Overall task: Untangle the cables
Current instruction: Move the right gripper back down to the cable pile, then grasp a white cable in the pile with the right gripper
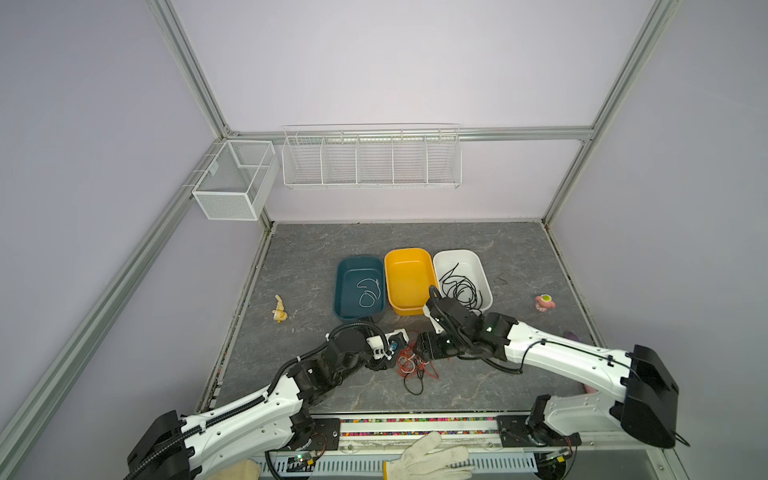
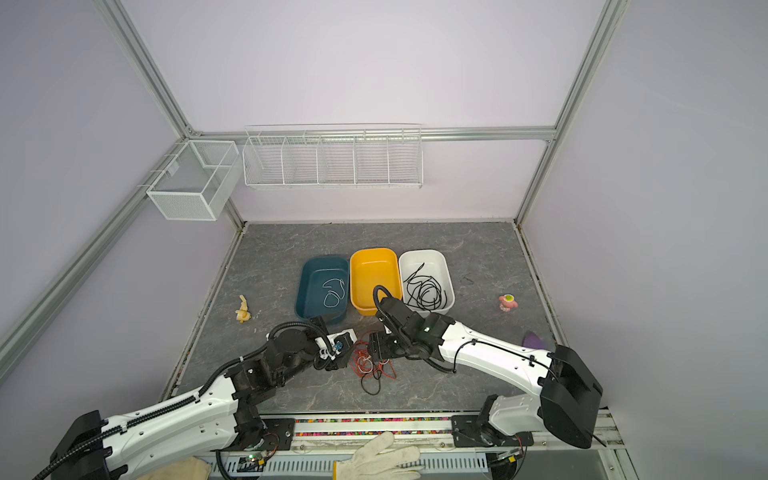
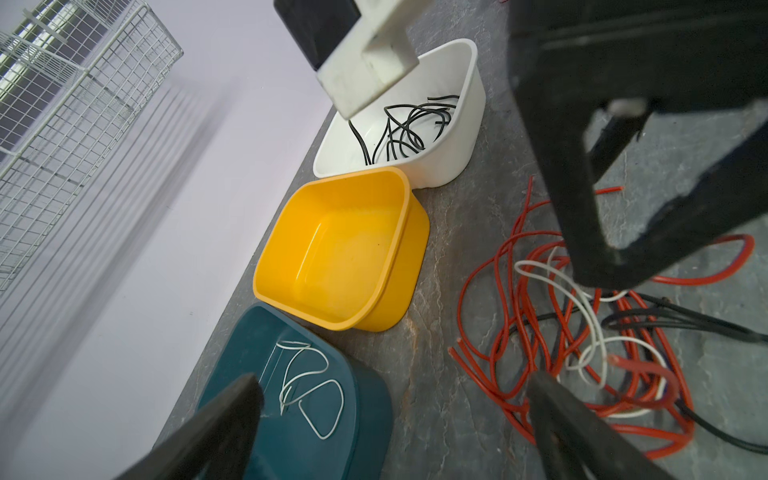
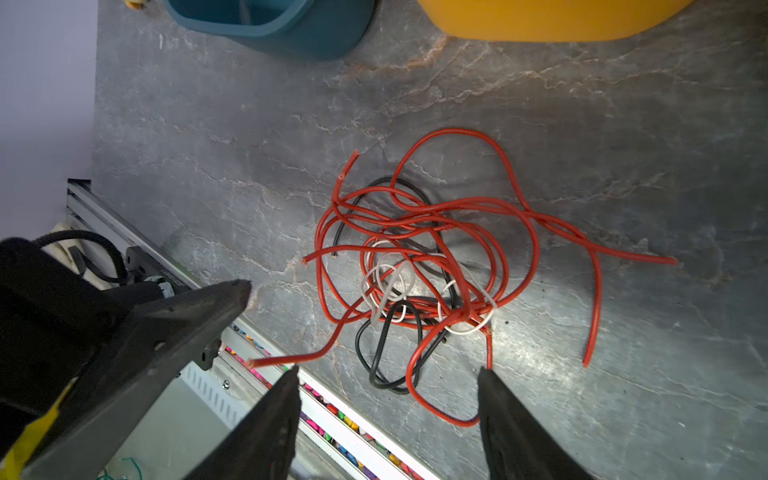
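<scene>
On the bench (image 1: 498,249) near the yellow tub (image 1: 407,251), cables (image 1: 411,363) between your left claw (image 3: 395,384), wide, and right claw (image 4: 388,370), narrower, both empty.

Honestly can't make out any text, brand or number anywhere in these shots. The only candidate is a little tag (image 1: 214,167) hanging on the mesh basket (image 1: 232,195), and it's way too small to read.

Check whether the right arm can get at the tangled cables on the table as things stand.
Probably yes. The right hand hangs over the tangled cables with its jaws apart, and nothing lies between. The left hand, also open, sits close beside them and could crowd the approach.
</scene>
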